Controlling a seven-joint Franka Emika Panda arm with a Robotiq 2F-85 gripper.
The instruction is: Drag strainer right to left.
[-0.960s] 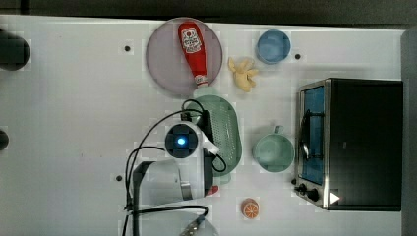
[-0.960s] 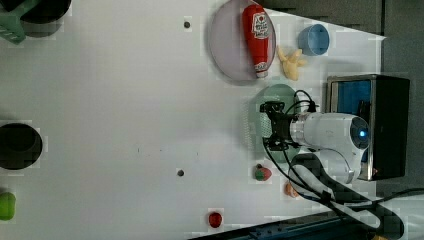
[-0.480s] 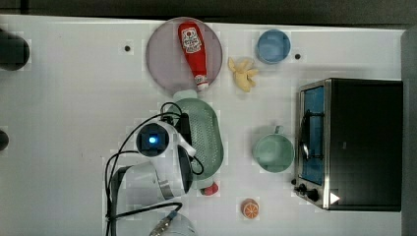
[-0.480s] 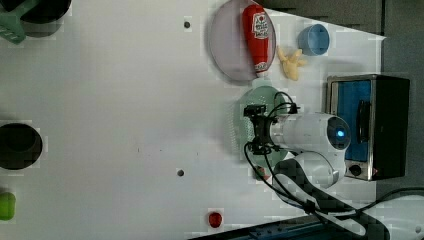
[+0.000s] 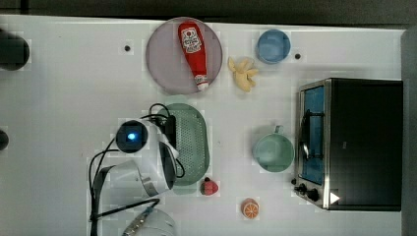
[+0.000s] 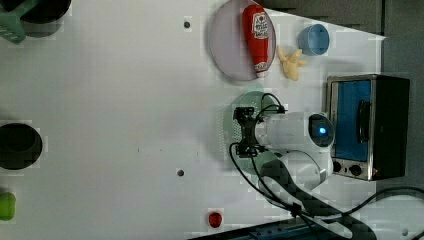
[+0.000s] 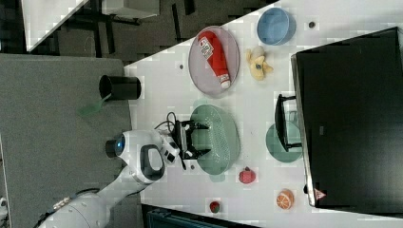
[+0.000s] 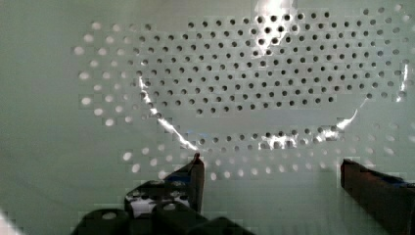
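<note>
the claw (image 8: 269, 169) stands spread wide inside the large pale mint-green oval plastic strainer (image 5: 191, 142), its two dark fingers (image 8: 195, 176) set well apart over the perforated wall and closed on nothing; the push looks to come from a finger bearing on the inner wall, though contact itself is hard to confirm.

over the last second the strainer has slid toward the top view's left, along with the arm. earlier it lay close beside the round mint-green mug (image 5: 273, 152); now a clear strip of white worktop (image 5: 74, 98) separates the two. the drag is under way, judged about partly done, since plenty of bare worktop remains on the top view's left.

just beside the strainer's end nearest the robot's base lies a small red strawberry-like toy (image 5: 209, 187), close enough that it could be nudged if the strainer swings. farther off sits an orange slice toy (image 5: 250, 208). past the strainer's far end is a grey-lilac round plate (image 5: 164, 64) carrying a red ketchup bottle (image 5: 194, 51); the strainer's tab handle lies near the plate's rim, the one thing that might catch. beyond are a yellow banana toy (image 5: 243, 73), a blue bowl (image 5: 273, 46) and a black-and-silver toaster oven (image 5: 359, 142), all clear of the path.
</note>
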